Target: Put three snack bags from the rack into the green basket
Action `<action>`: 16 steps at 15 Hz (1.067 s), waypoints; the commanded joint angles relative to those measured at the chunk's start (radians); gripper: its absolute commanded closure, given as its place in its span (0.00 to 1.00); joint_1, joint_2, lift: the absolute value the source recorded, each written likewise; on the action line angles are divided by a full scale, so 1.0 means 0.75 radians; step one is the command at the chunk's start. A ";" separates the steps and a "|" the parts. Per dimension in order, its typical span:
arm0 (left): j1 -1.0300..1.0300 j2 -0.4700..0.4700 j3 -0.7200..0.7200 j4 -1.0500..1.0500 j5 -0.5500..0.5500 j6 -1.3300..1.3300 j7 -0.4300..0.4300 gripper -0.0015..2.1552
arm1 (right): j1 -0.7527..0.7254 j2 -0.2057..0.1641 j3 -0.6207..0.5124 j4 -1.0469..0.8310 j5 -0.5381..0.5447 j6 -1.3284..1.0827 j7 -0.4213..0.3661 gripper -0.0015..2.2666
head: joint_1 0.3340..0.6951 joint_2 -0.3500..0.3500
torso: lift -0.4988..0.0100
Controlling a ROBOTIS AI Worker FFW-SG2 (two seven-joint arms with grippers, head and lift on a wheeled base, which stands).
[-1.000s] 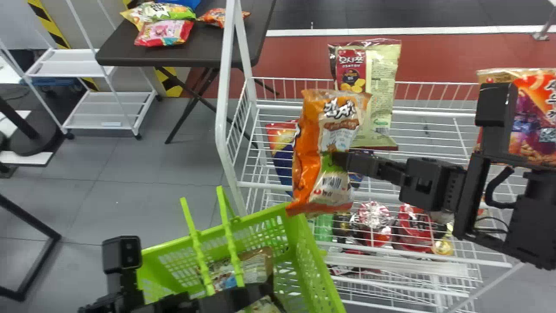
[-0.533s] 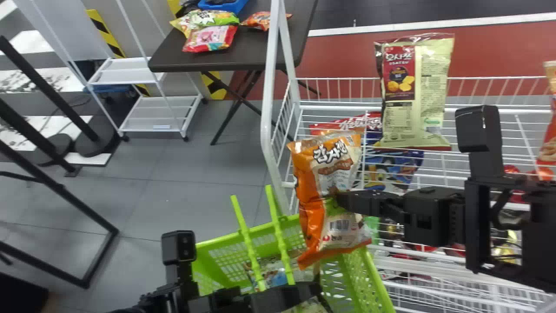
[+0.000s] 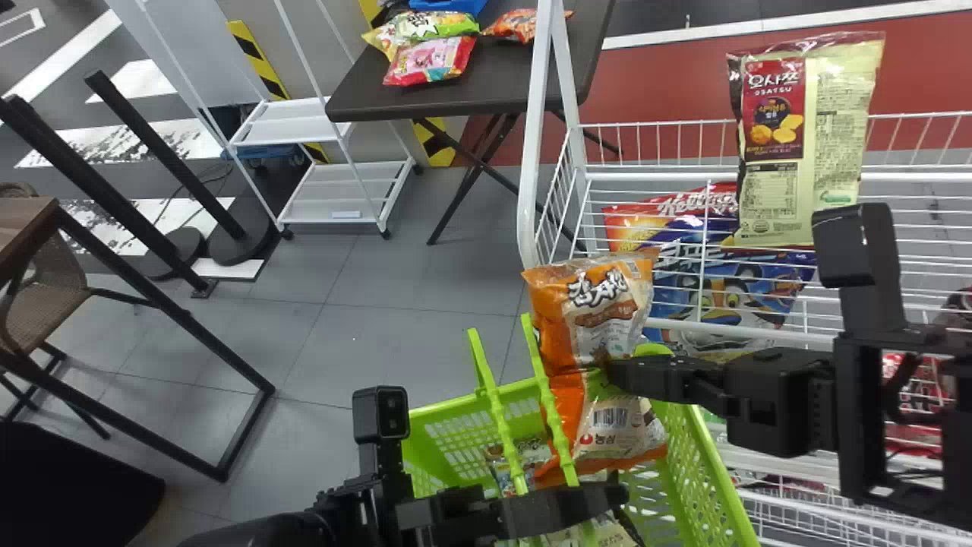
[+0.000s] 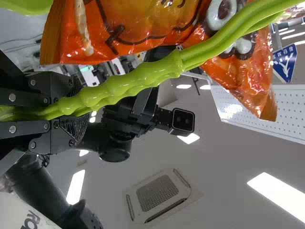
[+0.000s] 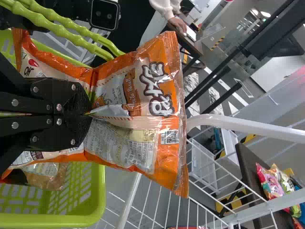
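The orange snack bag point(image 3: 600, 327) is clenched mid-length by the right gripper point(image 5: 87, 113) above the far edge of the green basket point(image 3: 710, 463), presumably for dropping inside, while the handles point(image 4: 133, 86) are clasped by the left gripper point(image 4: 71, 111), likely for steadiness.

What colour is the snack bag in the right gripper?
Snack bag: mostly orange with whitish panels; best in right wrist view.

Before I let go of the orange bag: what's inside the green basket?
The green basket holds a printed snack bag behind the handles; pale wrapping lower down may be the same bag. The orange bag and left end effector hide parts, so I can't count.
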 commanded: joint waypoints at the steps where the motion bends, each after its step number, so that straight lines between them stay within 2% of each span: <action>1: -0.002 0.000 0.004 0.000 0.002 0.000 -0.003 1.00 | 0.030 -0.004 0.009 0.001 -0.003 0.024 -0.001 0.99 | 1.00 1.00 | 0.98; 6: -0.004 0.000 0.012 0.002 0.012 0.000 -0.007 1.00 | 0.124 -0.031 0.013 0.021 -0.039 0.024 0.003 0.99 | 1.00 1.00 | 0.98; 11: -0.006 0.000 0.008 -0.002 0.019 0.000 -0.013 1.00 | 0.135 -0.020 0.074 0.181 -0.039 -0.066 0.040 0.99 | 1.00 1.00 | 0.98; 12: -0.004 0.000 0.008 -0.002 0.021 0.000 -0.013 1.00 | 0.135 -0.014 0.096 0.224 -0.035 -0.115 0.044 0.94 | 1.00 1.00 | 0.98; 13: -0.004 0.000 0.008 -0.004 0.021 0.000 -0.015 1.00 | 0.130 -0.010 0.113 0.273 -0.031 -0.185 0.063 0.82 | 1.00 1.00 | 0.98; 14: -0.004 0.000 0.008 -0.006 0.021 0.000 -0.015 1.00 | 0.126 -0.006 0.125 0.314 -0.039 -0.205 0.081 0.55 | 1.00 1.00 | 0.98; 15: -0.002 0.000 0.006 -0.006 0.023 0.000 -0.015 1.00 | 0.124 -0.004 0.127 0.326 -0.039 -0.214 0.081 0.18 | 1.00 1.00 | 0.98; 16: -0.002 0.000 0.008 -0.006 0.023 0.004 -0.015 1.00 | 0.124 -0.006 0.127 0.328 -0.042 -0.218 0.081 0.00 | 1.00 1.00 | 0.98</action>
